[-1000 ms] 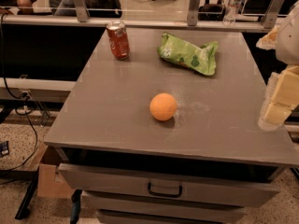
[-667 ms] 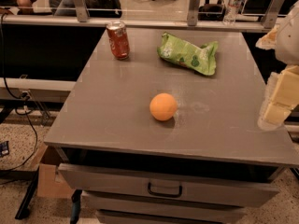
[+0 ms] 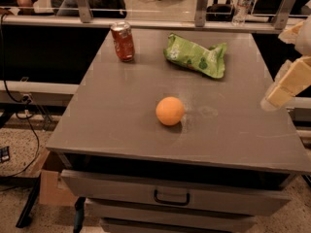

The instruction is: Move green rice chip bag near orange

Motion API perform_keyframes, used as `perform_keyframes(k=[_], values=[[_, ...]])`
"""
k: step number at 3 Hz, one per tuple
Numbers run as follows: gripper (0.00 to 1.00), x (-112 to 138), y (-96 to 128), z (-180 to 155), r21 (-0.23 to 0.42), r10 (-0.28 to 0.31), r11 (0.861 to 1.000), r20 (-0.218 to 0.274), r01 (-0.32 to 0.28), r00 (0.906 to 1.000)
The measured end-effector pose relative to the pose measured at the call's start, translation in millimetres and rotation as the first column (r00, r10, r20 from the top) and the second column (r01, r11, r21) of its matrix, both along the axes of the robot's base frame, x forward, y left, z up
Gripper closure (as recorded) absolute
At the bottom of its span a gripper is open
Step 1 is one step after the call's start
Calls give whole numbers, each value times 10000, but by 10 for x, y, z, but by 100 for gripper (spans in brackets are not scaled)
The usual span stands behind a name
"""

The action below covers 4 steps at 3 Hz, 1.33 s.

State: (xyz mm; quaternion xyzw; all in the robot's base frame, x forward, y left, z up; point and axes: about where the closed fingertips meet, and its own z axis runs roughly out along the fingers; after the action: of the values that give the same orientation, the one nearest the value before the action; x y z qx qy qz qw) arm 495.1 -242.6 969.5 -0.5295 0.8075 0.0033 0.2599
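The green rice chip bag lies crinkled at the back of the grey cabinet top, right of centre. The orange sits near the middle of the top, in front of the bag and well apart from it. My gripper hangs at the right edge of the view, above the top's right side. It is to the right of both bag and orange and touches neither. Its cream fingers stand apart with nothing between them.
A red soda can stands upright at the back left of the top. Drawers with a black handle are below the front edge. A rail with posts and a water bottle run behind the top. Cables and a cardboard box are on the floor at left.
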Motion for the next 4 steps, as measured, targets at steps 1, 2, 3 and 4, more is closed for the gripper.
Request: perform_keyframes(k=[1,2,3,4], values=[[0,394,-195,-102,1302,-942,9879,742,840,9928],[0,717,-274,-207,2419,-1750,9600,1254,1409,9766],[0,1021,-263,-331,3602,-2521,9131,1306,1911,9588],[0,1315,-120,-430,4524,-2770,8689,1075,2011,9548]])
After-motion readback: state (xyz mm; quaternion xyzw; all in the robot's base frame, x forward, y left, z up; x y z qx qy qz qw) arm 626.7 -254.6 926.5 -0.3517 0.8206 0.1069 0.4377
